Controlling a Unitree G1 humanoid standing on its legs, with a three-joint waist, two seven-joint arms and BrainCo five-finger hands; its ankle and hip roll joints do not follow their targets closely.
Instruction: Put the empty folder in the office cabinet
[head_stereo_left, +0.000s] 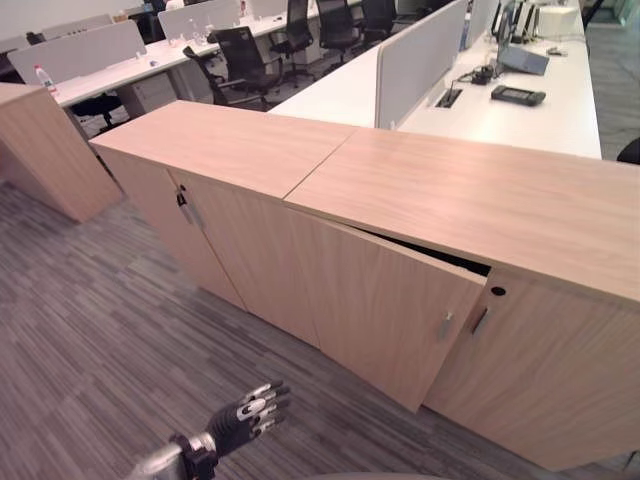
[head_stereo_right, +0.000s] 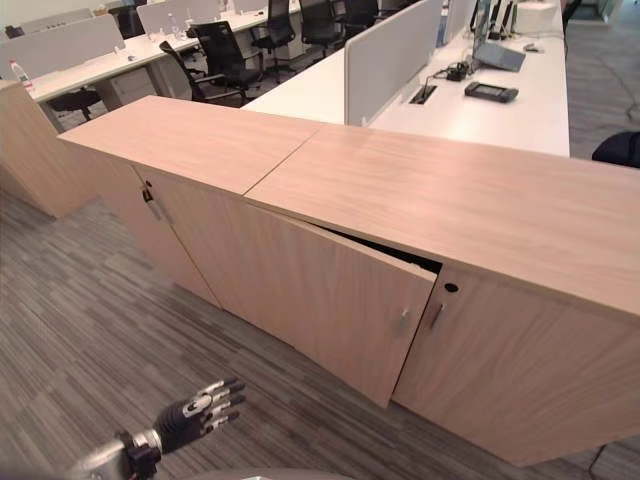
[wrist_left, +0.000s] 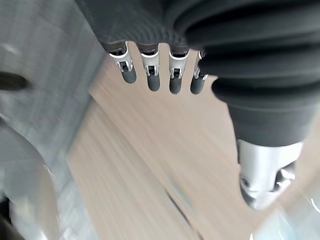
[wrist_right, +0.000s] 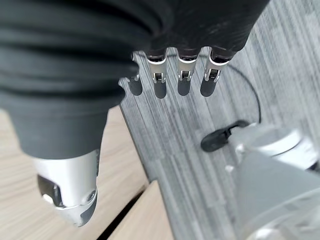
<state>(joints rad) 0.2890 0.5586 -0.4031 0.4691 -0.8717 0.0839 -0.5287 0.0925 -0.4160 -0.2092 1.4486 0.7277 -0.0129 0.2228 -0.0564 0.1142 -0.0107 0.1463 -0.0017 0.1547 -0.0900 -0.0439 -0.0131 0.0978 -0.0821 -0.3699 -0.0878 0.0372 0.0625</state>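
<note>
The folder was not visible, and neither hand held anything. The office cabinet (head_stereo_left: 420, 290) stood along the carpeted floor (head_stereo_left: 90, 330), its middle door (head_stereo_left: 385, 310) ajar, with the free edge beside the handles (head_stereo_left: 446, 325). Judged risk: a hand swung toward that narrow gap could strike the door's edge and push it shut. The left hand (head_stereo_left: 250, 410) hung low before the cabinet, fingers straight and relaxed. The right hand (wrist_right: 172, 75) pointed down at the floor, fingers likewise straight, grasping nothing.
</note>
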